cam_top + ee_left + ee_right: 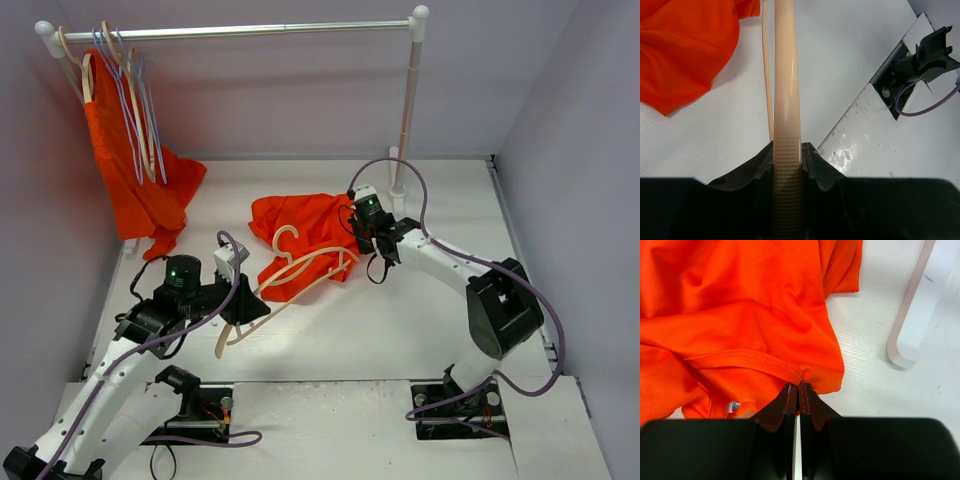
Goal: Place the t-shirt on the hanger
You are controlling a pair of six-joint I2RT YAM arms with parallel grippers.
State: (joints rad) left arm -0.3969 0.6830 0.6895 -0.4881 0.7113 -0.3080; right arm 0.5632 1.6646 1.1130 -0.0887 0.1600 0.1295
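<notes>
The orange-red t-shirt (300, 222) lies crumpled on the table behind the middle. The cream hanger (300, 268) lies tilted across the shirt's near edge, with its hook over the fabric. My left gripper (250, 303) is shut on the hanger's near arm, which runs straight out between the jaws in the left wrist view (786, 90); the left gripper (787, 156) clamps its ribbed part. My right gripper (352, 236) is at the shirt's right edge. In the right wrist view it (799, 386) is shut on a stitched hem of the t-shirt (740, 320).
A clothes rail (240, 32) spans the back. A second orange garment (130, 170) and lilac wire hangers (128, 95) hang at its left end. The rack's right post (408, 110) and foot (907, 315) stand just behind the right gripper. The right arm's base plate (920, 60) is nearby.
</notes>
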